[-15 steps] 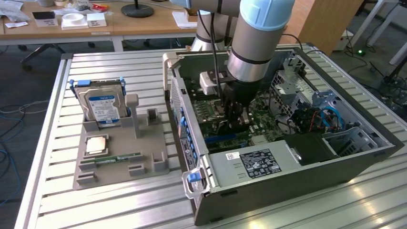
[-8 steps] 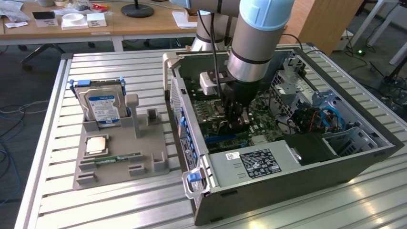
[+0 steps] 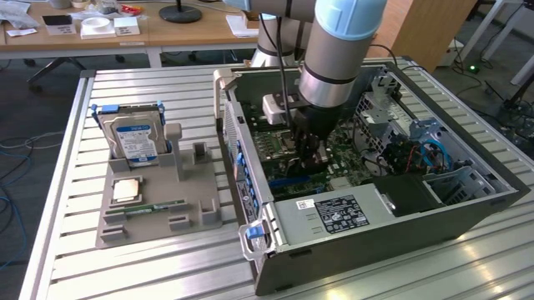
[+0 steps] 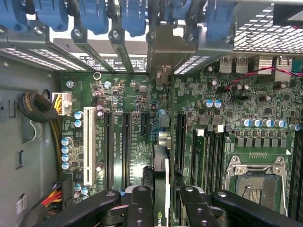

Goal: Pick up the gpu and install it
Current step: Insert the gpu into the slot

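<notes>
Parts sit on a gray holder (image 3: 159, 215) at the exterior view's left: a hard drive (image 3: 134, 140) standing up, a square chip (image 3: 127, 189) lying flat, and a thin green RAM stick (image 3: 154, 207). To the right of the holder is the open computer case (image 3: 334, 247), and the robot arm reaches down into it. The gripper (image 3: 311, 150) hangs low over the green motherboard (image 4: 132, 94). In the wrist view its two black fingers (image 4: 141, 203) are closed part way and pinch the gpu (image 4: 160, 172) between them. The gpu stands on its thin edge above the board, with its silver bracket (image 4: 165, 47) by the back wall of the case. The picking up looks done, and putting the card in looks like the step in hand. The card is close to the long black slots (image 4: 126, 142), but it is not clear if it is in one. To go in, its bottom edge must sit right over one slot and be pressed straight down.
</notes>
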